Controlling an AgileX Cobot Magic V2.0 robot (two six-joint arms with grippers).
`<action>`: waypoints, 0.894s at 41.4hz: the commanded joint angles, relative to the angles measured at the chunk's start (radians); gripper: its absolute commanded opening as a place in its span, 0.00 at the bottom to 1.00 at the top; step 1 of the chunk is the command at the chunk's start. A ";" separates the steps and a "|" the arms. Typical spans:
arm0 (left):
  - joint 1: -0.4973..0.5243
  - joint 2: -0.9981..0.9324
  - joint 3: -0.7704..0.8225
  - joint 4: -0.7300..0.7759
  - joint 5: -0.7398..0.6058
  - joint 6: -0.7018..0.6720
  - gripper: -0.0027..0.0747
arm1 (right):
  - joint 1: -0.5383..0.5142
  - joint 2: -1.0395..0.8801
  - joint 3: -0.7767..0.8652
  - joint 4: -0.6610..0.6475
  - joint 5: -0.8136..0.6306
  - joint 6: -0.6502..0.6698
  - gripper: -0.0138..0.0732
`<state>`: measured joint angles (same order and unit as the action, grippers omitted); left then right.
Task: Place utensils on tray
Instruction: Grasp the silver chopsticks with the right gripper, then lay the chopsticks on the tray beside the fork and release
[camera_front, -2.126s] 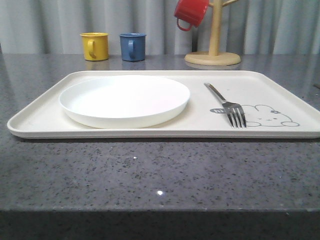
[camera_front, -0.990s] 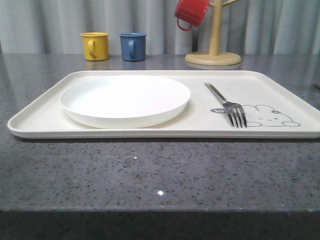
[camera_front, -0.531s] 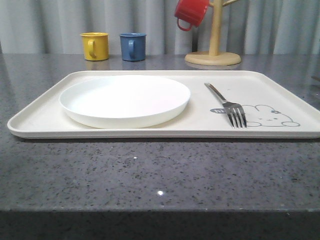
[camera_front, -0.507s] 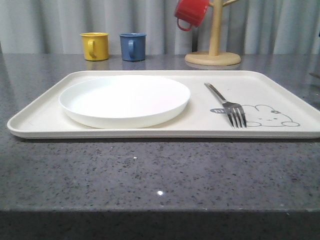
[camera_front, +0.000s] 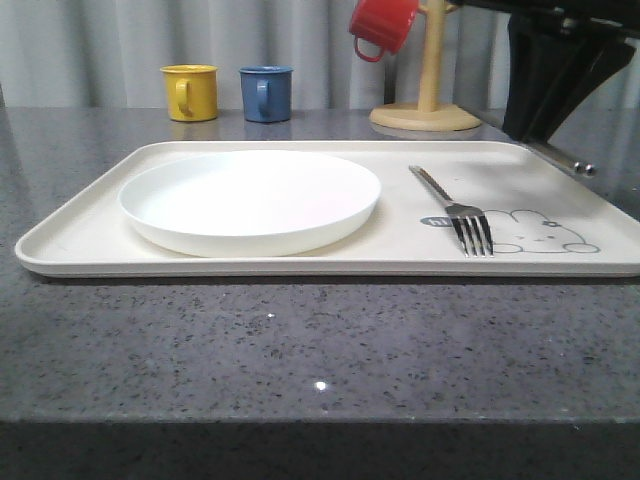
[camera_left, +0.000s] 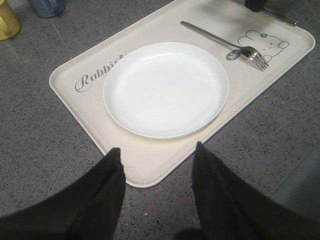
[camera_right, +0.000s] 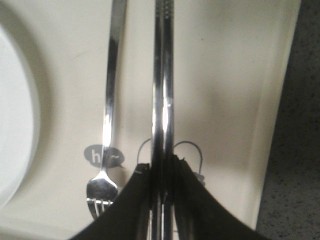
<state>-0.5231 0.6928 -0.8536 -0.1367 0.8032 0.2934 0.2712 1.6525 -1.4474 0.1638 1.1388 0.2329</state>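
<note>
The chopsticks (camera_right: 163, 90) are clamped side by side in the right gripper (camera_right: 163, 200), held above the tray (camera_front: 80, 232) near its right edge. The fork (camera_right: 106, 125) lies flat on the tray just beside them, between chopsticks and plate (camera_front: 250, 200). The left gripper (camera_left: 156, 165) is spread, empty, over the tray's front-left corner.

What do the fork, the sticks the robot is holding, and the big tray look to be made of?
The fork and the chopsticks in the right tool look like polished metal, probably steel: both are silvery with bright reflections. The tray looks like matte cream plastic or melamine, with soft moulded edges and no glare, though which is unclear.
</note>
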 joint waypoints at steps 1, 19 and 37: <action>-0.003 0.002 -0.025 -0.011 -0.072 -0.007 0.42 | -0.001 0.005 -0.031 0.000 -0.034 0.048 0.24; -0.003 0.002 -0.025 -0.011 -0.072 -0.007 0.43 | -0.001 0.082 -0.031 0.009 0.006 0.071 0.40; -0.003 0.002 -0.025 -0.011 -0.072 -0.007 0.43 | -0.001 -0.081 -0.031 0.002 -0.018 -0.078 0.52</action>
<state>-0.5231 0.6928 -0.8536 -0.1367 0.8032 0.2934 0.2716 1.6844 -1.4524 0.1697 1.1408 0.2180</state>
